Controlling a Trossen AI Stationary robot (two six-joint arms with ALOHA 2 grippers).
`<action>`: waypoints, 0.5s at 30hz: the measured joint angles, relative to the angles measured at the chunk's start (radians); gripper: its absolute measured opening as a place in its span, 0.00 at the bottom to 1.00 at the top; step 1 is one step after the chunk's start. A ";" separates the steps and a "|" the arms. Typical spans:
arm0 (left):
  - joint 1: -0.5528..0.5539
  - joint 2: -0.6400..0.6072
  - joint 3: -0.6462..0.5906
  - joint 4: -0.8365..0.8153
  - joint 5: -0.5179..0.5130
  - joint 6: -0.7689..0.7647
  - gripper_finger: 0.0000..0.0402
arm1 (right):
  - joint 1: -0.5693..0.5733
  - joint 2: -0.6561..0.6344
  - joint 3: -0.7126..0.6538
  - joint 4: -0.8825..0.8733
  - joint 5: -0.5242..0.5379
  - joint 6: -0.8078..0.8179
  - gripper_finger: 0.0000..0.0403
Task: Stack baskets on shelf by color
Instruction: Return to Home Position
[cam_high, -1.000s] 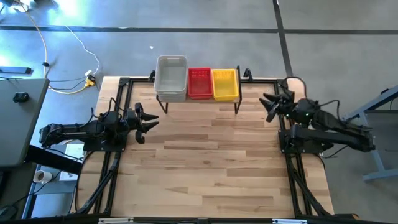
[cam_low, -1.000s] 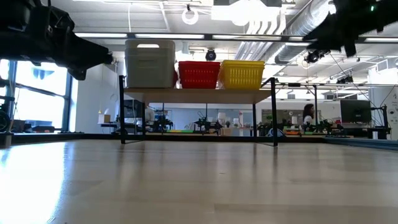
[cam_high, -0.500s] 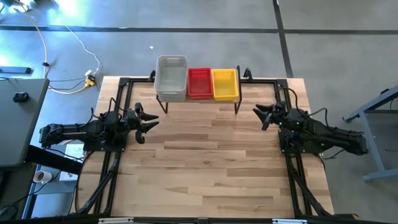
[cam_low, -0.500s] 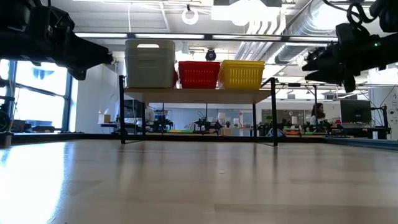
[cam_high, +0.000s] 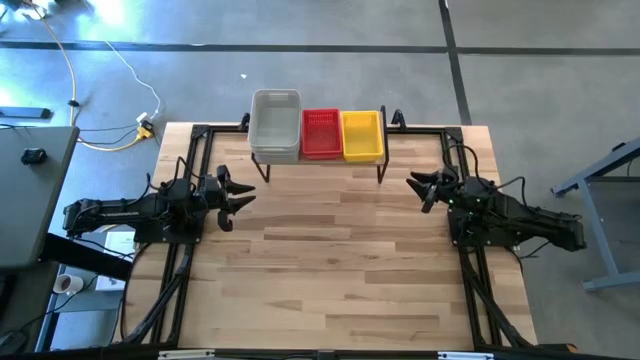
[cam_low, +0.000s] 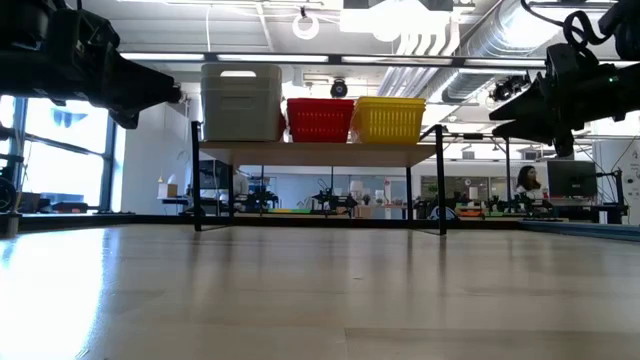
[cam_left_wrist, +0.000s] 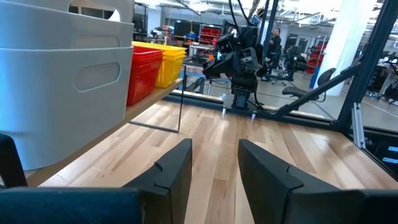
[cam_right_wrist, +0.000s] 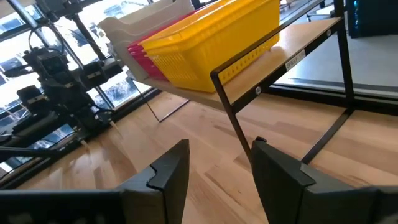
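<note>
Three stacks of baskets stand side by side on the shelf at the table's far edge: pale grey on the left, red in the middle, yellow on the right. The grey stack stands taller than the red and the yellow. My left gripper hovers open over the table's left side, pointing right. My right gripper hovers open on the right, near the shelf's right legs, pointing left. Neither holds anything.
Bare wooden tabletop stretches between the two arms and on toward the near edge. Black frame rails run along both sides of the table. The shelf's thin black legs stand at the far edge. A person shows far off in the room.
My right arm has come down from high beside the shelf's right end and swung toward the near edge and a little left, then settled; its fingers stay open. The baskets have kept still.
</note>
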 joint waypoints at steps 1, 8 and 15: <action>0.000 0.000 0.000 0.000 0.000 0.000 0.30 | 0.000 0.000 0.000 0.000 0.000 0.002 0.38; 0.000 0.000 0.000 0.000 0.000 0.000 0.30 | 0.000 0.000 0.000 -0.001 0.000 -0.022 0.38; 0.000 0.000 0.000 0.000 0.000 0.000 0.30 | 0.000 0.000 0.000 -0.002 0.000 -0.016 0.38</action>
